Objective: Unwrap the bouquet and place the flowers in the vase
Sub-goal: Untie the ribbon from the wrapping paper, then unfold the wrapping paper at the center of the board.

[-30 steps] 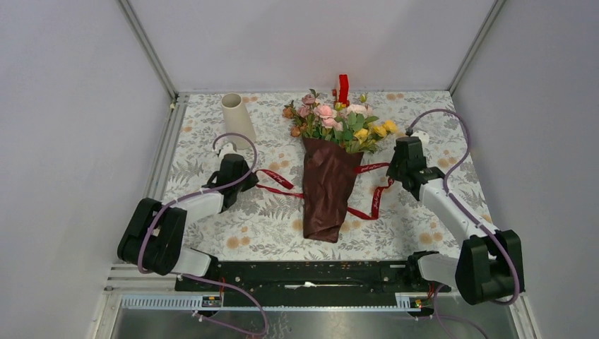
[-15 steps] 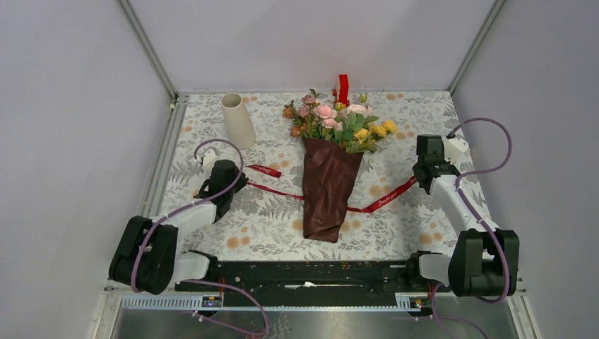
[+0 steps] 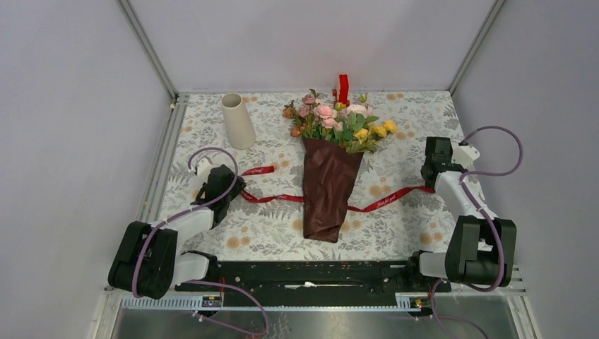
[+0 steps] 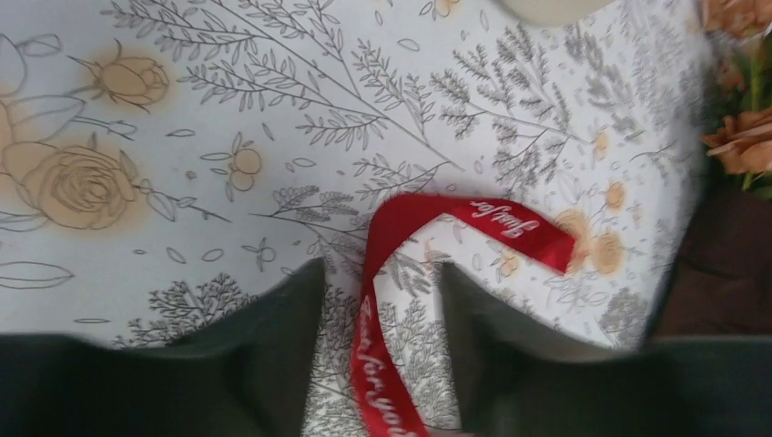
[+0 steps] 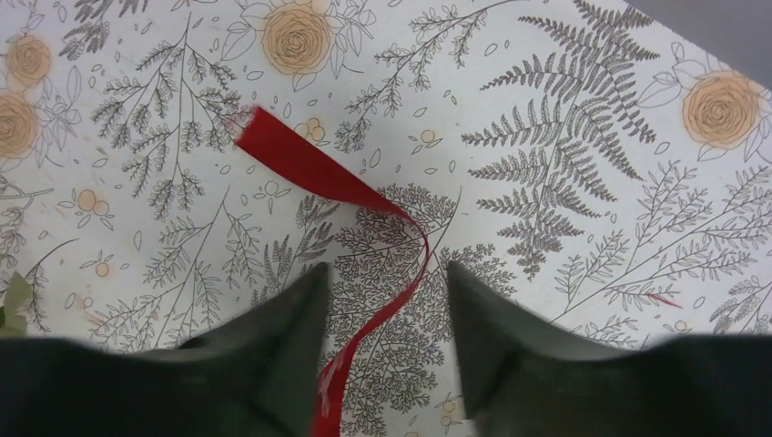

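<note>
- Top view: bouquet [image 3: 330, 176] lies flat mid-table on the tablecloth [image 3: 395, 219], narrow end toward the arms
- flowers [image 3: 340, 121] (pink, peach, yellow) fan out of the top of the dark red wrapping paper [image 3: 326, 198], heads toward the back wall
- vase [image 3: 237, 121] stands upright at back left, well apart from the bouquet
- red ribbon [image 3: 282, 198] runs left-right across the tablecloth & passes at the wrap's lower half; can't tell if over or under it
- left gripper [image 3: 236, 188] sits low by the ribbon's left end, right gripper [image 3: 428, 178] by its right end
- small red block [image 3: 343, 88] at the back edge, behind the flowers
- Left wrist view: left gripper [image 4: 380, 273] has its fingers [image 4: 273, 346] apart; ribbon [image 4: 492, 223] loops in front & one strand runs down thru the gap, not pinched
- vase base [image 4: 546, 7] just shows at the top edge, peach flowers [image 4: 742, 146] & dark wrapping paper [image 4: 719, 264] at far right
- Right wrist view: right gripper [image 5: 384, 271] also has fingers [image 5: 510, 355] apart; ribbon [image 5: 309, 164] end lies on the tablecloth [image 5: 564, 137] ahead, curving back btw the fingers w/o being clamped
</note>
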